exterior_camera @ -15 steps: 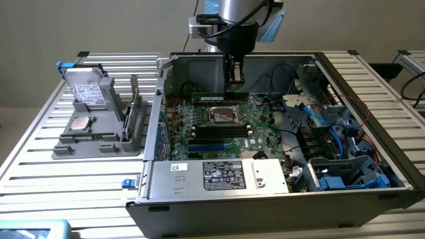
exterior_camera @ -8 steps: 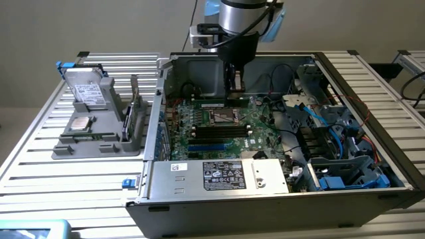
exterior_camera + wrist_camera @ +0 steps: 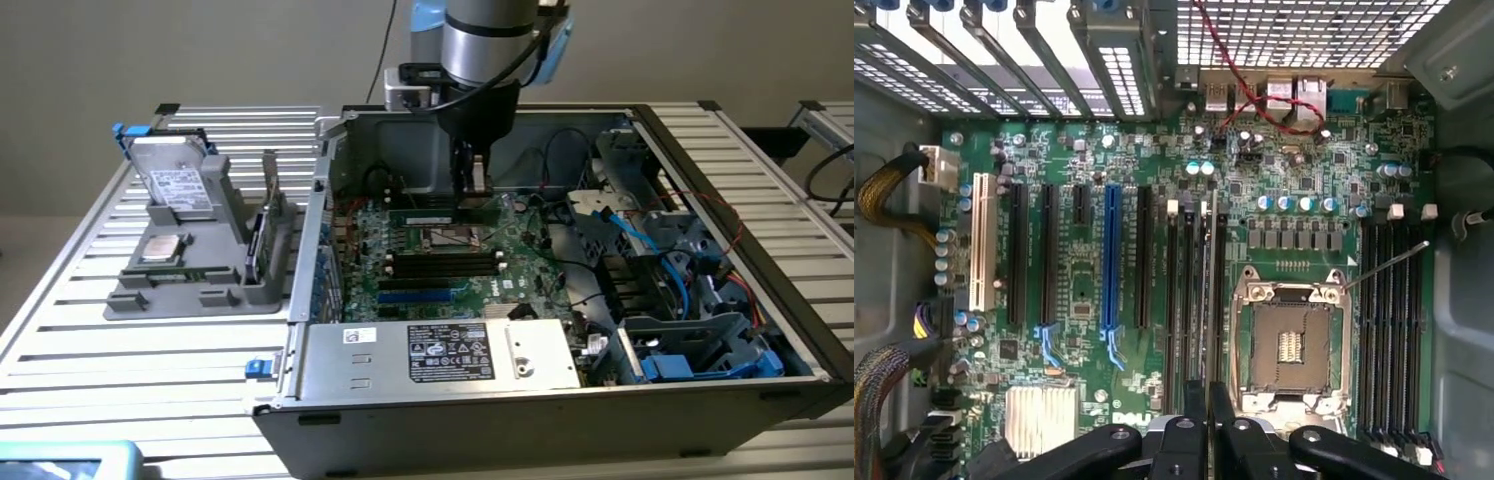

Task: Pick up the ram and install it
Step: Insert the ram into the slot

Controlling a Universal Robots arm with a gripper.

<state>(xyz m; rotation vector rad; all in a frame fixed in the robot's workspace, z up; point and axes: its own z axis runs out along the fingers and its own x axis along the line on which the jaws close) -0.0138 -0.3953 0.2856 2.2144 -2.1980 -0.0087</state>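
You see one silver robot arm (image 3: 481,40) reaching down into one open black computer case (image 3: 747,390) that sits on a slatted metal tabletop (image 3: 134,350). Its black end effector (image 3: 470,190) is pressed nearly together and pinches the ram (image 3: 430,214), one thin green circuit-board stick.

In the wrist view the two fingers (image 3: 1194,425) grip the ram (image 3: 1204,290) edge-on. It hangs lined up along a bank of long black memory slots (image 3: 1180,300), between one empty silver processor socket (image 3: 1291,345) and one blue expansion slot (image 3: 1112,270). You cannot tell whether it touches a slot. A second bank of four black slots (image 3: 1391,330) lies beyond the socket.

At nine o'clock from the case, on the exterior view's left, one grey holder tray (image 3: 174,300) carries:
- one silver hard drive (image 3: 174,185)
- one small square silver chip (image 3: 163,248)
- one green card (image 3: 271,235), standing on edge
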